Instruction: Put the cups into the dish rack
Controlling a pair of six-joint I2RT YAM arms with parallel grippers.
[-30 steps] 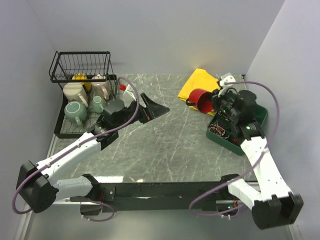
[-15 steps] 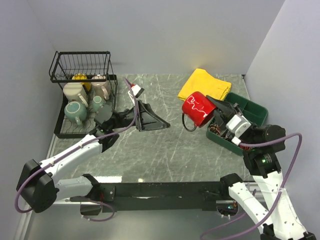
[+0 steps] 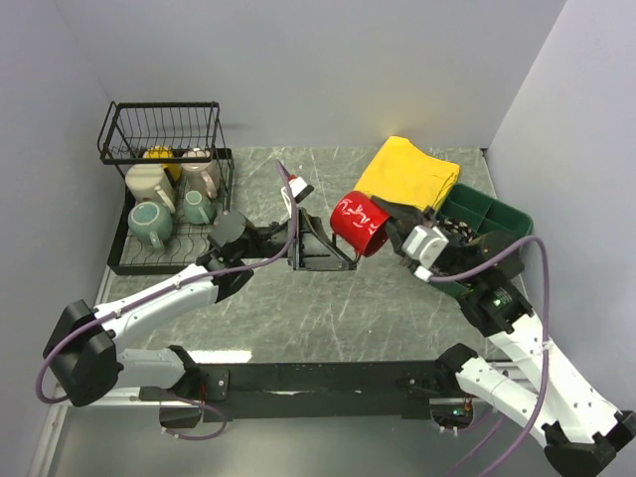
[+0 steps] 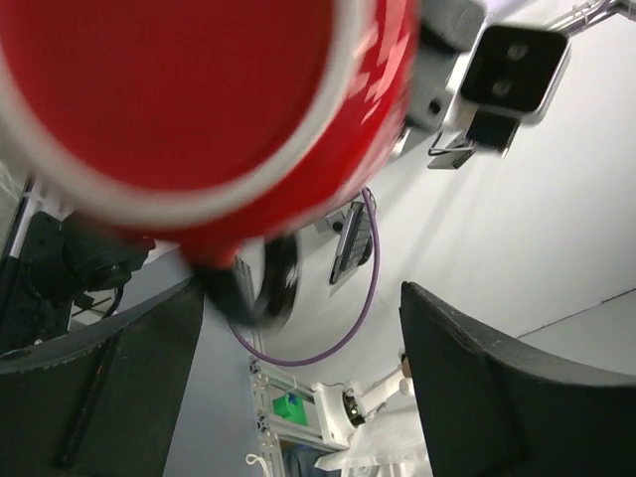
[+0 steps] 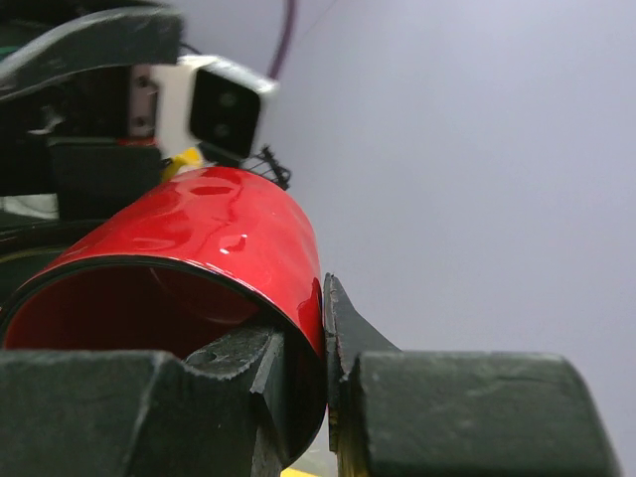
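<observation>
- Handing over looks to be the step in hand: the right gripper (image 3: 386, 229) is clamped on the rim of the red mug (image 3: 356, 221) and holds it tipped sideways near the middle of the table.
- The left gripper (image 3: 323, 243) waits just beside that mug, at its seven o'clock, with its jaws spread wide and the mug's handle between them.
- Next, I'd say, the left jaws need to close around the mug before the right one lets go, then carry it to the rack (image 3: 164, 104) at ten o'clock.
- Six mugs in all: the red one, plus five in the rack: cream mug (image 3: 147, 182), yellow mug (image 3: 159, 154), pinkish mug (image 3: 202, 175), grey-green mug (image 3: 149, 222), small teal mug (image 3: 196, 206).
- One rack, one yellow cloth (image 3: 409, 174) at one o'clock, and one green tray (image 3: 497, 217) at three o'clock.
</observation>
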